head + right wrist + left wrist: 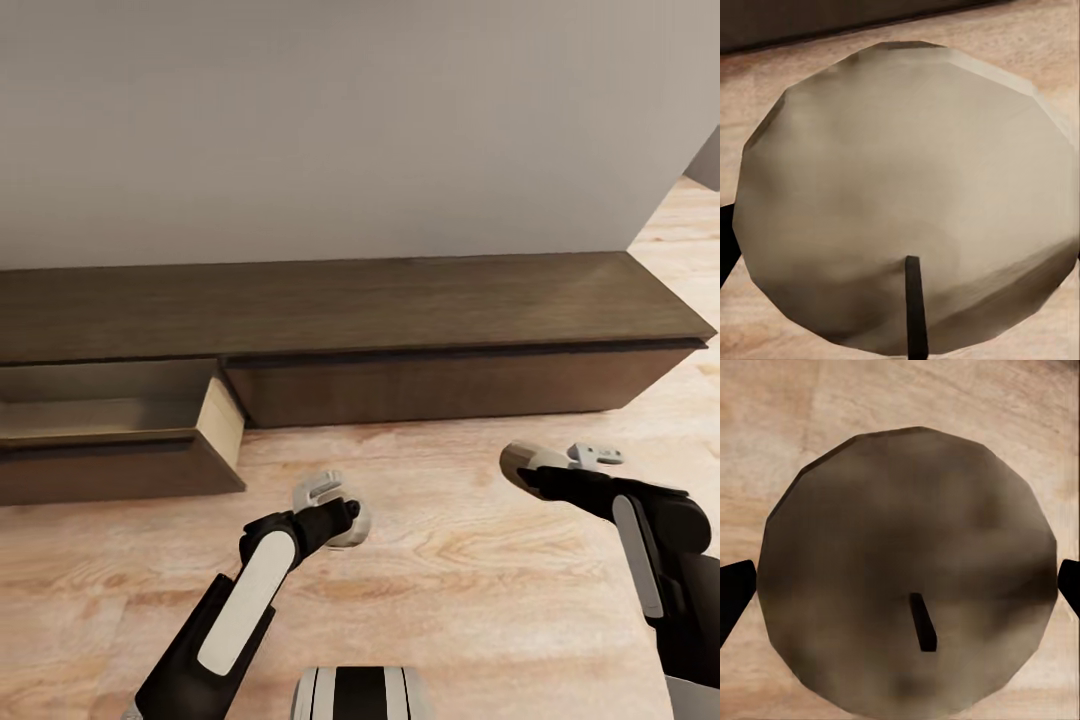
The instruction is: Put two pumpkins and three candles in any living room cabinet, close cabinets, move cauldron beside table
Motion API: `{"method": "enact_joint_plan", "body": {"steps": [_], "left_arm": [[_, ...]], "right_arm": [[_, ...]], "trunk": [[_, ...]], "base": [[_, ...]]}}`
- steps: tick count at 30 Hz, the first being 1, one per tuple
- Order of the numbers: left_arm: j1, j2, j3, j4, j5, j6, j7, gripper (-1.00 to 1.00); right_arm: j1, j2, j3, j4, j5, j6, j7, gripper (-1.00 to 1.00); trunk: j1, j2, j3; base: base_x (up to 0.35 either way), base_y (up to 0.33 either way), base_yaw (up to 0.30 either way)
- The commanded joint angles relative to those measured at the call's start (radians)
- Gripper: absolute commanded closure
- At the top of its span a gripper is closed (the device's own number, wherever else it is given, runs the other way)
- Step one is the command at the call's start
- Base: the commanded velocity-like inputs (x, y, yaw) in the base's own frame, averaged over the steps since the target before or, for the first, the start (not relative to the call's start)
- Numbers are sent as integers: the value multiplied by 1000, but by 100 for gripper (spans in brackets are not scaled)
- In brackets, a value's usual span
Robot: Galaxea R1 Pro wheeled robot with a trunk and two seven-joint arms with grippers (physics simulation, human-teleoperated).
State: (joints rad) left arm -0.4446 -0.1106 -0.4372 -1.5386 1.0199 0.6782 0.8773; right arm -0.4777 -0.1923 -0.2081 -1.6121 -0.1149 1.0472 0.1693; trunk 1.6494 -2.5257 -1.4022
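You have a candle in each gripper. The left gripper (345,515) is closed around a dull tan candle (907,577); in the left wrist view the two dark fingertips (735,596) sit against its opposite sides, with the short black wick pointing at the camera. The right gripper (535,465) carries a paler cream candle (907,195), and its wrist view shows the same grip: the candle's rounded top and wick face the camera, with a dark fingertip just visible at one edge.

Both candles hang over the wood floor (440,570), near you and well apart from each other. The cabinet (350,310) runs along the far wall, and its left drawer (110,420) stands pulled out, pale interior open to the top. The right drawer front is flush and shut.

Expect these candles to handle as light, stiff, squat lumps. They likely won't crush or bend, but the rounded sides give the fingers little flat surface, so they could roll or slip if you loosen the grip early. Your hold across the widest part of each body looks like the sensible one; keep it there.

The open drawer lies far left of the left gripper, so that candle probably has the shorter trip. Lower each one inside the drawer walls before you release.
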Motion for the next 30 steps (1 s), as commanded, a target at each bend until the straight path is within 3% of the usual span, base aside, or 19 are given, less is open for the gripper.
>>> {"method": "enact_joint_plan", "body": {"steps": [1, 7, 12, 15, 16, 18, 30], "left_arm": [[-13, -1, 1, -24, -1, 13, 3, 100], [-151, -9, 9, -63, 22, 90, 42, 100], [-223, -3, 63, -68, 69, 148, 61, 100], [-230, -2, 74, -69, 75, 160, 65, 100], [-229, 0, 83, -69, 77, 164, 66, 100], [-225, 1, 86, -69, 78, 166, 67, 100], [-218, 5, 95, -69, 80, 169, 68, 100]], "right_arm": [[0, 0, -2, 0, 1, 0, 7, 100], [-5, -2, -7, -1, 1, 0, 18, 100], [-9, -6, -8, -3, 1, 0, 60, 100], [-8, -40, -8, -3, 1, 0, 131, 100], [-6, -83, -8, -3, 1, 0, 211, 100], [-5, -104, -8, -3, 2, 0, 252, 100], [-4, -118, -8, -3, 2, 0, 285, 100]], "trunk": [[0, 0, 4], [-3, 2, 27], [-5, 3, 46], [-7, 4, 58], [-7, 4, 62], [-8, 4, 70], [-13, 7, 116]], "base": [[0, 0, 274], [0, 0, 275], [0, 0, 276], [0, 0, 276], [0, 0, 275], [0, 0, 182], [0, 0, 19]]}}
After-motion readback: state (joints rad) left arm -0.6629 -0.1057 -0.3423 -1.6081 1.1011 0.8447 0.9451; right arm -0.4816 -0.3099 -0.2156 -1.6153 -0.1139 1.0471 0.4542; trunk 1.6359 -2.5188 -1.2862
